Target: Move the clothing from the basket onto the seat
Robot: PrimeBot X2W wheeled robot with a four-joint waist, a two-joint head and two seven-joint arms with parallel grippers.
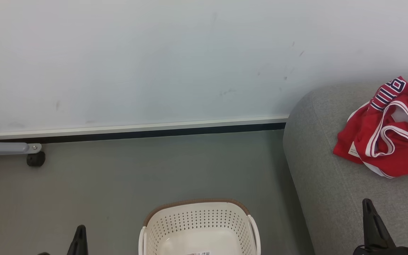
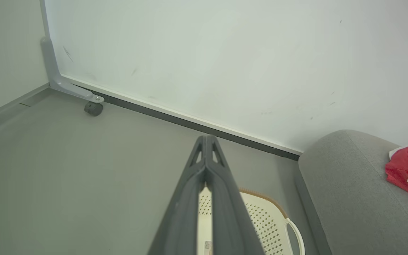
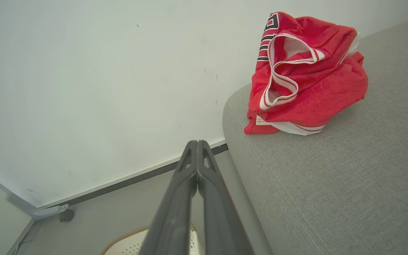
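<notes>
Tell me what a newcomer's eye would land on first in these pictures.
The bright red clothing with white trim stands out most, bunched in a heap on the grey seat at the right, against the pale wall. Next comes the cream basket on the floor at bottom centre; the part of its inside that shows holds no garments.

**Around the work: wall, floor and one castor leg**

Ahead of you stands a pale white wall point(image 1: 154, 53) with a few small dark scuff marks point(image 1: 227, 92). Along its foot you see a white trim strip point(image 1: 136, 126) over a black band point(image 1: 136, 134). Below lies a smooth grey floor point(image 1: 119, 177). At the head view's far left, a grey metal leg point(image 1: 5, 147) sits on a small black castor point(image 1: 35, 159) just beside the wall.
</notes>
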